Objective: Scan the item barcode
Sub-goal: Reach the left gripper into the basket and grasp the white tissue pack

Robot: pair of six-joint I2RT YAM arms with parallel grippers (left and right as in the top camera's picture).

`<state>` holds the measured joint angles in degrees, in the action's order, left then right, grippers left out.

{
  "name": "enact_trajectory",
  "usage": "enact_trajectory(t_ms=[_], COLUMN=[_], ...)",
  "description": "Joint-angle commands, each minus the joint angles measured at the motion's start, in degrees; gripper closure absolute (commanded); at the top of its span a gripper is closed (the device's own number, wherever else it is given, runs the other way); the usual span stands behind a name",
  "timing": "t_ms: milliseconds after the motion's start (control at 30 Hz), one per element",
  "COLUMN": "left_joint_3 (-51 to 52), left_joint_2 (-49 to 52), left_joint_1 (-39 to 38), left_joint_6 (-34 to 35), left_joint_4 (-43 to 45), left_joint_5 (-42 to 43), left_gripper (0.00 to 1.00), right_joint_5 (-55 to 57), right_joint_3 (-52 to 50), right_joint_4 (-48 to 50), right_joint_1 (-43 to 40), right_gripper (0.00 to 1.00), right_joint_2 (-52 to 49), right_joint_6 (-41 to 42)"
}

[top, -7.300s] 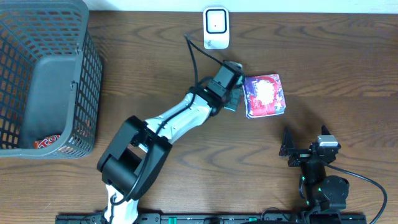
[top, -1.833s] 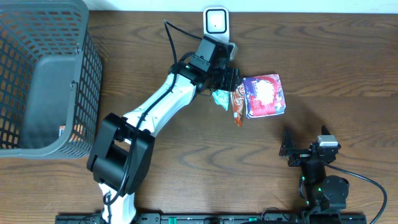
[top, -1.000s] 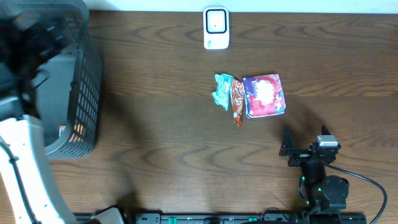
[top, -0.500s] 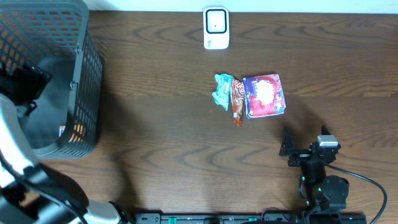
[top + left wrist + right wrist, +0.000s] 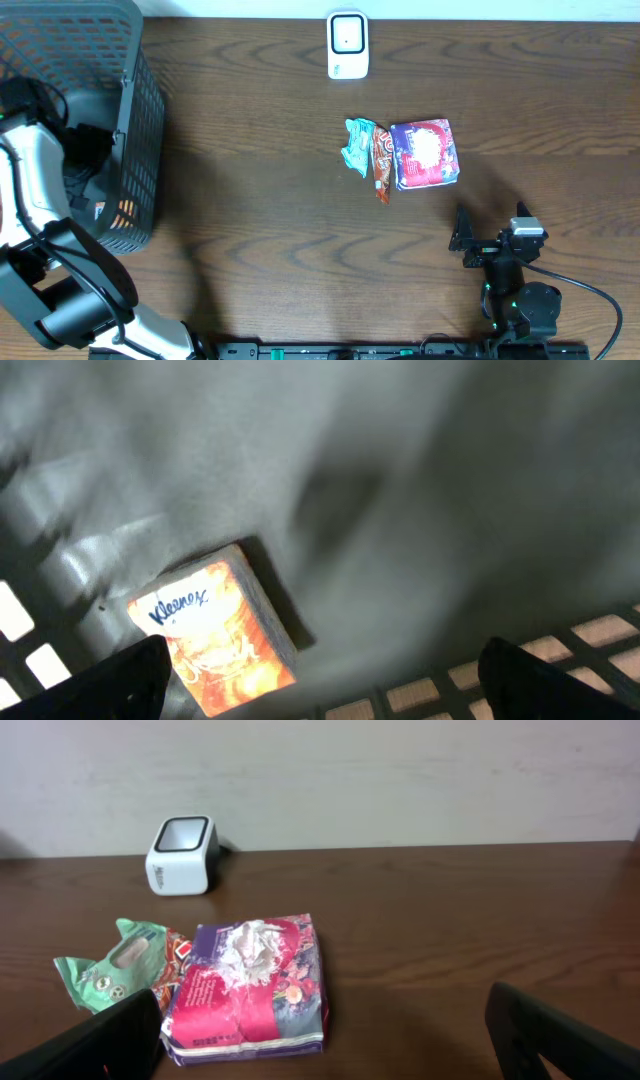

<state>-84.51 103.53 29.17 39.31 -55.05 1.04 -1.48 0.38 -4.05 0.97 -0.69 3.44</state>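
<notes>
My left gripper reaches down inside the grey mesh basket at the far left. Its jaws stand open with nothing between them. An orange Kleenex tissue pack lies flat on the basket floor just beside the left finger, and shows through the mesh. The white barcode scanner stands at the table's back edge, also in the right wrist view as the scanner. My right gripper rests open near the front right, holding nothing.
Three items lie together mid-table: a pink tissue pack, a red-orange wrapper and a green packet. From the right wrist I see the pink pack and green packet in front of the jaws.
The left arm swung from beside the scanner across to the basket and now reaches inside it, jaws wider than a second ago. The right arm and the pink tissue pack have not moved.
</notes>
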Motion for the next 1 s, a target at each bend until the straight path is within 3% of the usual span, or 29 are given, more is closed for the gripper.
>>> enact_trajectory(t_ms=[0, 400, 467, 667, 800, 867, 967], left_joint_3=[3.28, 15.34, 17.16, 20.52, 18.38, 16.04, 10.86], left_joint_2=[0.22, 0.22, 0.22, 0.22, -0.50, -1.55, -4.90], left_joint_1=[-0.48, -0.50, -0.50, -0.48, -0.48, -0.48, -0.48], left_joint_6=[7.10, 8.39, 8.39, 8.17, 3.78, 2.23, 1.20], left_joint_4=[0.48, 8.61, 10.01, 13.16, 13.99, 13.62, 12.52], left_joint_5=[-8.04, -9.03, -9.03, -9.20, -9.22, -9.22, -9.22], left_gripper=[0.02, 0.02, 0.12, 0.61, 0.86, 0.92, 0.92], right_joint_5=[0.28, 0.28, 0.28, 0.28, 0.28, 0.28, 0.28], right_joint_3=[-0.02, -0.02, -0.02, -0.02, -0.02, -0.02, -0.02], right_joint_4=[-0.28, -0.28, -0.28, -0.28, -0.28, -0.28, -0.28], right_joint_1=[-0.17, -0.17, -0.17, -0.17, -0.17, -0.17, -0.17], right_gripper=[0.01, 0.01, 0.01, 0.01, 0.01, 0.01, 0.01], right_joint_2=[0.31, 0.31, 0.31, 0.31, 0.31, 0.31, 0.31], right_joint_6=[0.59, 0.59, 0.59, 0.59, 0.59, 0.59, 0.59])
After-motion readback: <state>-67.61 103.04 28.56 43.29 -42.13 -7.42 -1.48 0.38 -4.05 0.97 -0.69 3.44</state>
